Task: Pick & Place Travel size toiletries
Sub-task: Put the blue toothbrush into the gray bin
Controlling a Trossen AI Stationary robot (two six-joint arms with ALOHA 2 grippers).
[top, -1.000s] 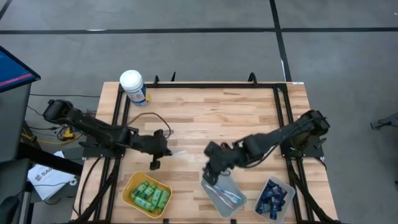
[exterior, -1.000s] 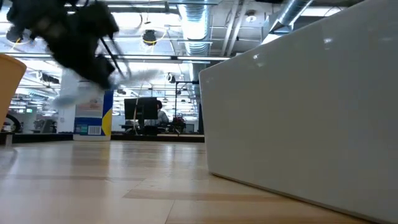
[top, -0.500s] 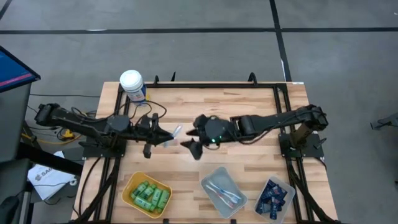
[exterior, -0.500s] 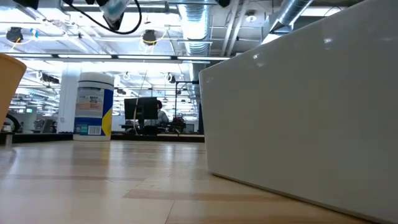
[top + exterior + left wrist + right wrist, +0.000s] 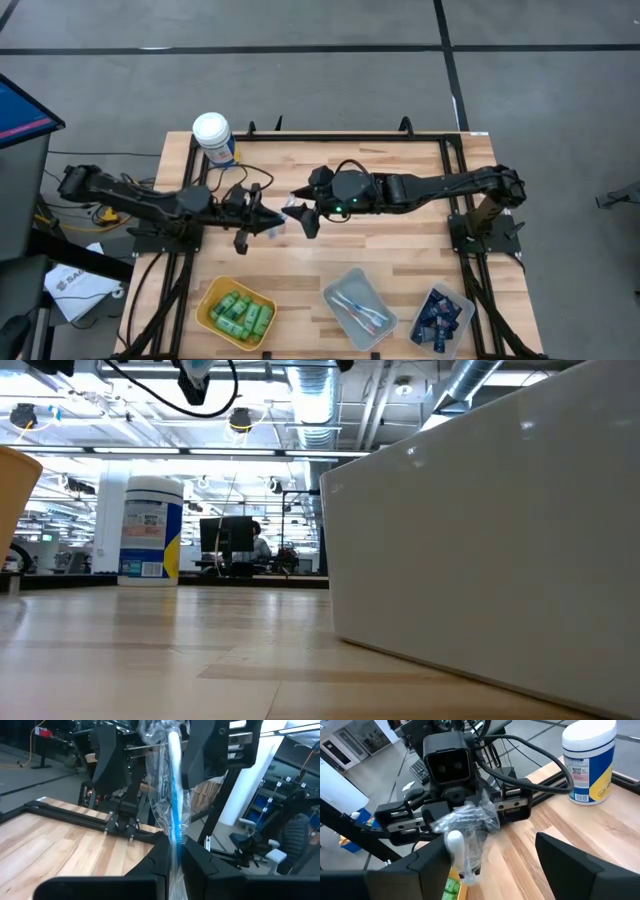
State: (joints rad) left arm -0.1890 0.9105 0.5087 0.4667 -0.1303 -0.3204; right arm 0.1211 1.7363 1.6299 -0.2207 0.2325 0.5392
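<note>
A thin blue and white toothbrush in a crinkled clear wrapper (image 5: 173, 795) is held up in the air over the middle of the table (image 5: 286, 212). My left gripper (image 5: 266, 222) (image 5: 172, 854) is shut on it. My right gripper (image 5: 300, 211) (image 5: 492, 846) faces it from the table's right side. It is open, and its fingers (image 5: 107, 755) stand on either side of the toothbrush's free end (image 5: 455, 841). I cannot tell whether they touch the wrapper. My left gripper pinches the wrapped toothbrush between its two fingers at the end nearest to it (image 5: 174, 844). The fingers point level toward the table's right, and the toothbrush sticks out straight ahead of them. It is lifted clear of the table.
A big white-lidded canister (image 5: 214, 138) (image 5: 150, 528) stands at the far left corner. Along the near edge sit a yellow bin of green bottles (image 5: 236, 312), a clear bin of toothbrushes (image 5: 358, 308) and a whitish bin of navy tubes (image 5: 440, 318). Bare wood lies between.
My right gripper has risen from over the clear bin and swung toward the far left, up to the left gripper, staying open. My left gripper has lifted the wrapped toothbrush higher above the table and shifted toward the far edge, then a little right.
</note>
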